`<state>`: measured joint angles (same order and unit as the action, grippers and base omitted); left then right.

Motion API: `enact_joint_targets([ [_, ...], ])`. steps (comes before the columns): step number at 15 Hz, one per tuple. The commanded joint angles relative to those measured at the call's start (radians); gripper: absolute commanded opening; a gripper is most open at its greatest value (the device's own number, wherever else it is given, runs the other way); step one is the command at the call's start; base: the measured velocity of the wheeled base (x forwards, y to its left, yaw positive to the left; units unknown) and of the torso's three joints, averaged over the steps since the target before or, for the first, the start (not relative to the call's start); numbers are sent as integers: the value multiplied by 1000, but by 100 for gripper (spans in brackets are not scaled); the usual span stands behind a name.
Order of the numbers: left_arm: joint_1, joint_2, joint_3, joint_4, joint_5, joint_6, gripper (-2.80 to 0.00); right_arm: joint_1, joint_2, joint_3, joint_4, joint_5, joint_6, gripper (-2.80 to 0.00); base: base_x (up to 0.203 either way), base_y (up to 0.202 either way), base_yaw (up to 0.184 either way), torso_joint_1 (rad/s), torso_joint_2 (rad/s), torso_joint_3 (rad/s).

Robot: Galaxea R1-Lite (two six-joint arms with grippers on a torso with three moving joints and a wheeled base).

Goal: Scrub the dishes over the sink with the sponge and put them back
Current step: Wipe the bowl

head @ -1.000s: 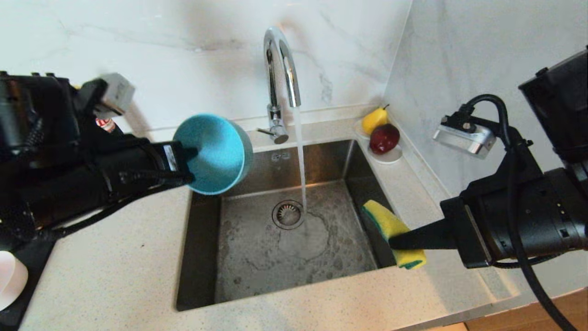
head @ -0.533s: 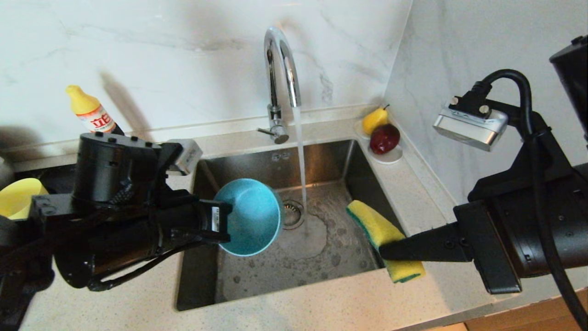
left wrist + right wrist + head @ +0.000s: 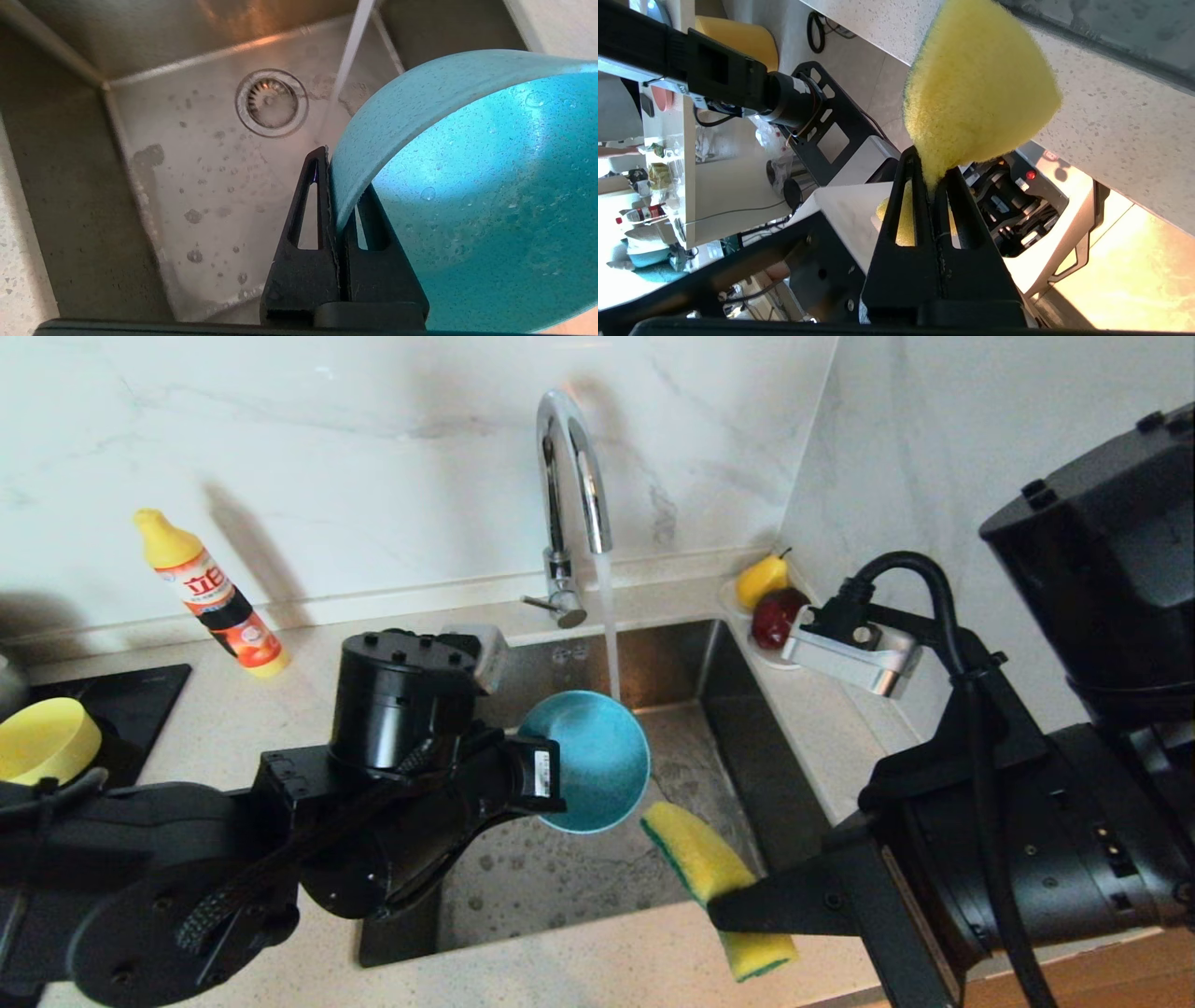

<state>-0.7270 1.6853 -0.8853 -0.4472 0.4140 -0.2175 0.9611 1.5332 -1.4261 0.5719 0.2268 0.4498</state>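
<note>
Two claws busy: the left gripper point(image 3: 541, 775) pinches the blue bowl's point(image 3: 596, 761) rim over the sink point(image 3: 747, 709), the right gripper point(image 3: 738, 910) clamps the sponge point(image 3: 695, 849) near the front edge.

left arm point(image 3: 280, 831): matte black housing, round screws, white barcode label, looped black cable | right arm point(image 3: 1027, 859): matte black, thick black cable, silver camera block | fingers point(image 3: 308, 219): black, slotted, tapering
</note>
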Motion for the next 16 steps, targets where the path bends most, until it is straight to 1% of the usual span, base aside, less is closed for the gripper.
enact_joint_targets([
  [1, -24, 40, -29, -2, 25, -21, -280, 4, 47, -18, 1, 2, 4, -280, 0, 0, 0, 0, 0, 0],
  [2, -36, 38, -30, -3, 27, -32, -280, 4, 67, -25, -6, 2, 6, -280, 0, 0, 0, 0, 0, 0],
  [4, -46, 56, -30, -13, 49, -36, -280, 4, 90, -43, -22, 2, 8, -280, 0, 0, 0, 0, 0, 0],
  [7, -50, 86, -21, -131, 91, -37, -280, 4, 138, -85, -21, 1, 11, -280, 0, 0, 0, 0, 0, 0],
  [9, -51, 82, -20, -143, 92, -39, -280, -5, 179, -107, -22, 0, 12, -280, 0, 0, 0, 0, 0, 0],
  [13, -50, 76, -17, -146, 92, -40, -280, -50, 243, -186, -17, 0, 12, -280, 0, 0, 0, 0, 0, 0],
  [16, -51, 65, 3, -183, 92, -42, -280, -79, 276, -198, -20, 0, 13, -280, 0, 0, 0, 0, 0, 0],
])
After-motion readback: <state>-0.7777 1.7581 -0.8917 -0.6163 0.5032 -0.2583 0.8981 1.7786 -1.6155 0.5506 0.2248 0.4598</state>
